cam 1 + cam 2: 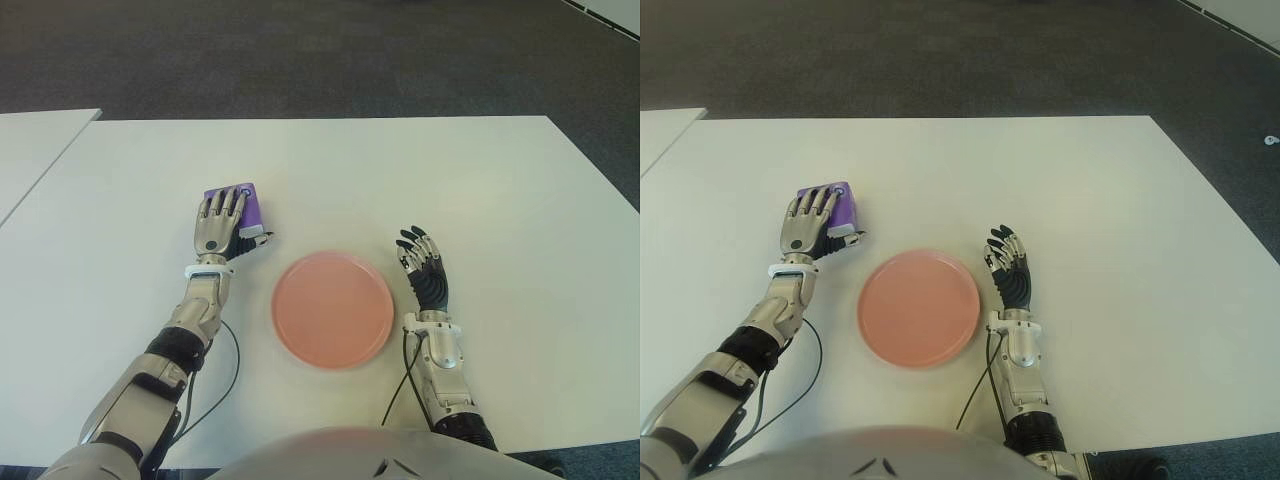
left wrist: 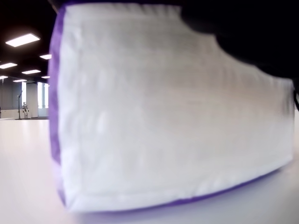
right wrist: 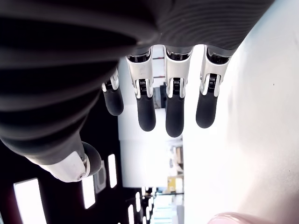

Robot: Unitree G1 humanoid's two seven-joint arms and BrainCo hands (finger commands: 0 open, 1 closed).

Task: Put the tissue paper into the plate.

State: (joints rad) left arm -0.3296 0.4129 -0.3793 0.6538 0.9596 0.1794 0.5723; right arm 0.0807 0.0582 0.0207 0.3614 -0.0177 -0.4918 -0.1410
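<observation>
A purple tissue pack point(image 1: 252, 205) lies on the white table point(image 1: 400, 170), just beyond and to the left of the pink plate point(image 1: 332, 308). My left hand point(image 1: 222, 222) lies on top of the pack, fingers stretched over it and thumb against its right side. The left wrist view is filled by the pack's white face point(image 2: 163, 116) with purple edges, its lower edge on the table. My right hand point(image 1: 425, 265) shows to the right of the plate, fingers point(image 3: 173, 116) spread and holding nothing. The plate is empty.
A second white table point(image 1: 40, 150) stands at the far left, with a gap between. Dark carpet point(image 1: 320, 50) lies beyond the far edge. Thin cables point(image 1: 230, 370) trail from both wrists near the plate's near side.
</observation>
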